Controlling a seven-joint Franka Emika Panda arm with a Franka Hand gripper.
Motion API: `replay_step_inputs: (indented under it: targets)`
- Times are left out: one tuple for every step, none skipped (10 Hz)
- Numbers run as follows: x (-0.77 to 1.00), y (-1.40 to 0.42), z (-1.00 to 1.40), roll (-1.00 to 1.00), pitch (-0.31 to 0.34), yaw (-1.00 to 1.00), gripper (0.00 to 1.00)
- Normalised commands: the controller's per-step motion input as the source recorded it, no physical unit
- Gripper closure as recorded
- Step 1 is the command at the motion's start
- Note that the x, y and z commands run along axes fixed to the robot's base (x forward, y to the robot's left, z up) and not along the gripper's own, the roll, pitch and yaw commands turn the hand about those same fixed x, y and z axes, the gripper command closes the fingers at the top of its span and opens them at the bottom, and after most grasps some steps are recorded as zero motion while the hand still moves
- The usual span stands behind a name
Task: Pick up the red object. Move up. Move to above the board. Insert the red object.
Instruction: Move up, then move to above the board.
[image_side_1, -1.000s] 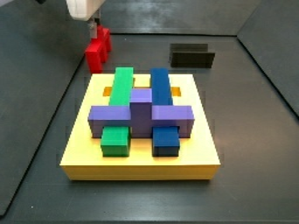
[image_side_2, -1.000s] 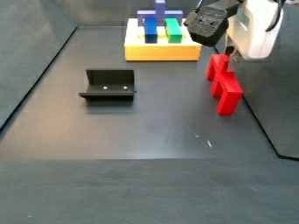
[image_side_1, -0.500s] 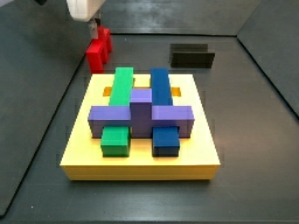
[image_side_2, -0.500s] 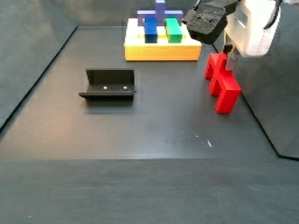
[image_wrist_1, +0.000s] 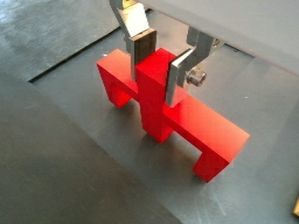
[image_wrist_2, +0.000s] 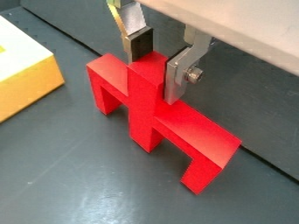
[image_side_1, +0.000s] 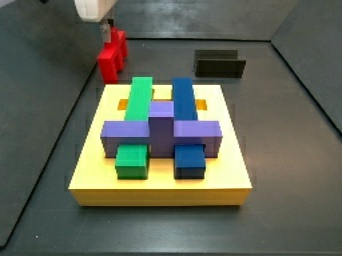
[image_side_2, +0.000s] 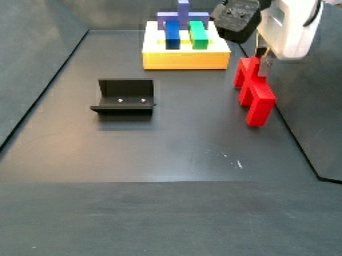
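The red object (image_wrist_1: 176, 118) (image_wrist_2: 152, 118) stands by the side wall, beside a corner of the board (image_side_1: 160, 186) (image_side_2: 183, 62). My gripper (image_wrist_1: 160, 70) (image_wrist_2: 159, 66) comes down on it from above, shut on its central stem, a silver finger (image_wrist_1: 183, 74) pressed on each side. In both side views the red object (image_side_1: 111, 58) (image_side_2: 254, 92) hangs under the white gripper body (image_side_2: 287, 25); whether its legs touch the floor is unclear. The yellow board carries a purple cross-shaped block (image_side_1: 160, 128), green blocks (image_side_1: 136, 100) and blue blocks (image_side_1: 183, 100).
The fixture (image_side_1: 221, 65) (image_side_2: 124, 97) stands on the dark floor away from the board. A yellow edge of the board (image_wrist_2: 24, 74) lies close to the red object. Dark walls enclose the floor on all sides.
In a side view the gripper and the red object have shifted slightly upward together. The board and the fixture have not moved.
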Motion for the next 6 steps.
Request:
replay_step_inputs:
  targets:
    - [-0.01,0.03,0.81,0.0,0.017,0.02,1.0]
    - [-0.05,0.04,0.58,-0.01,0.06,0.03,1.0]
    - [-0.02,0.03,0.29,0.0,0.048,0.01,1.0]
    - [0.0,0.0,1.4,0.0,0.0,0.0,1.0]
    - [-0.04,-0.01,1.4,0.0,0.035,0.0,1.0]
    - [-0.09,-0.02,1.4,0.0,0.006,0.0,1.0]
